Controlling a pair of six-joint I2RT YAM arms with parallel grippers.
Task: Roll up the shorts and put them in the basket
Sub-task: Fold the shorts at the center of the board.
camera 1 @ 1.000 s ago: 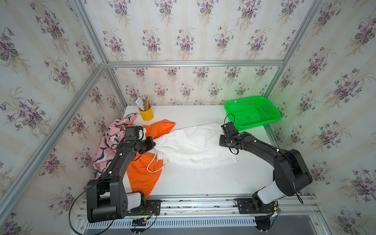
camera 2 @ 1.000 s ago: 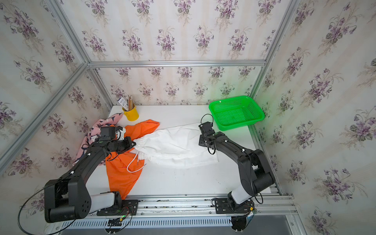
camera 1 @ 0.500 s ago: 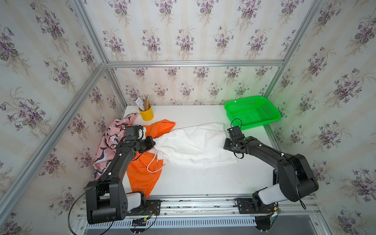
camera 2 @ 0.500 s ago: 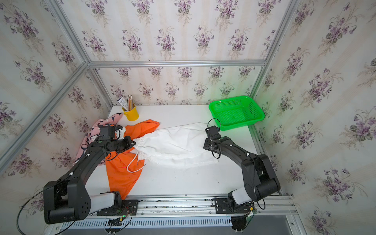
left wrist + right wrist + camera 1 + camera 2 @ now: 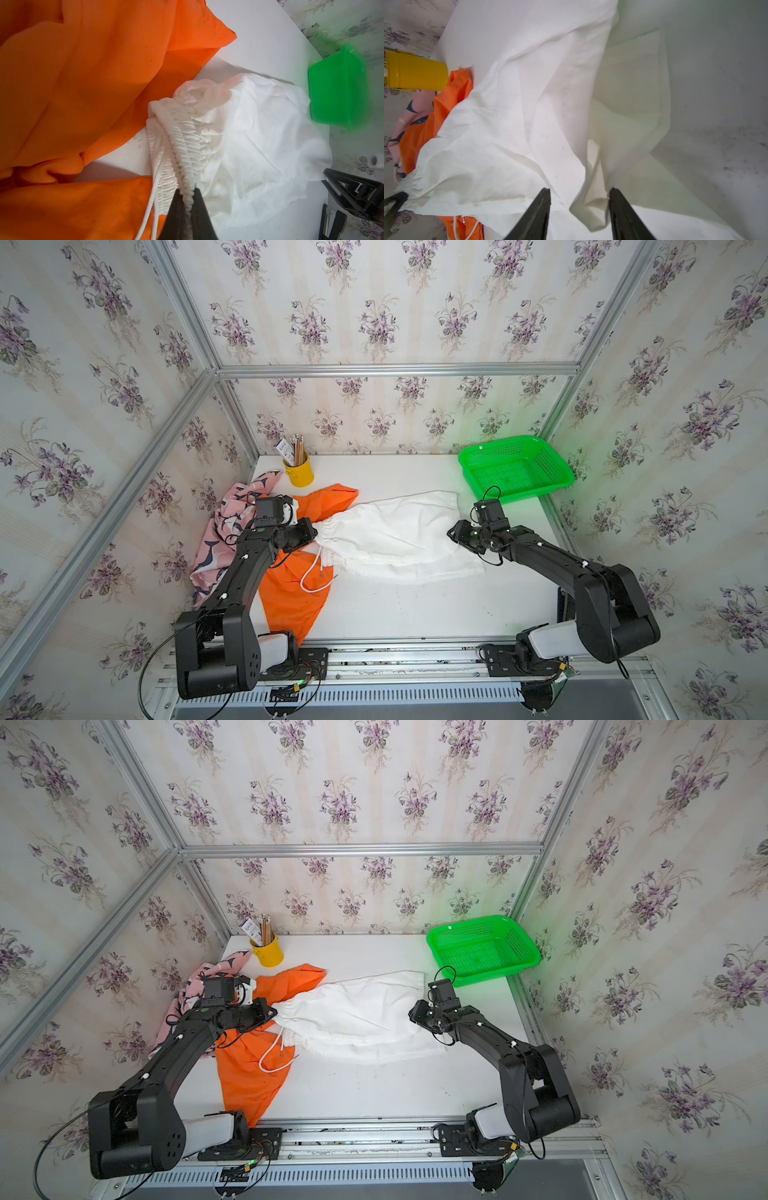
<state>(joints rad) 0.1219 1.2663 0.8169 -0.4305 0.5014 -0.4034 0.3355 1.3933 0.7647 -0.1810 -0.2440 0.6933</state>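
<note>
The white shorts [image 5: 399, 535] lie across the middle of the surface [image 5: 395, 614], their gathered waistband [image 5: 182, 141] clamped in the left hand [image 5: 188, 194]. The right hand [image 5: 579, 199] stands apart over the leg end, with a loose fold between its fingers. The orange shorts [image 5: 291, 597] lie partly beneath, reaching the front edge. The pink whale-print shorts [image 5: 224, 539] hang at the left edge. A yellow cup [image 5: 299, 475] stands in the back left corner and a green basket [image 5: 515, 468] in the back right.

free: table [image 5: 415, 614] front strip bare | blocked: white shorts [image 5: 395, 531] centre, green basket [image 5: 515, 468] far right, yellow cup [image 5: 299, 475] far left
</note>
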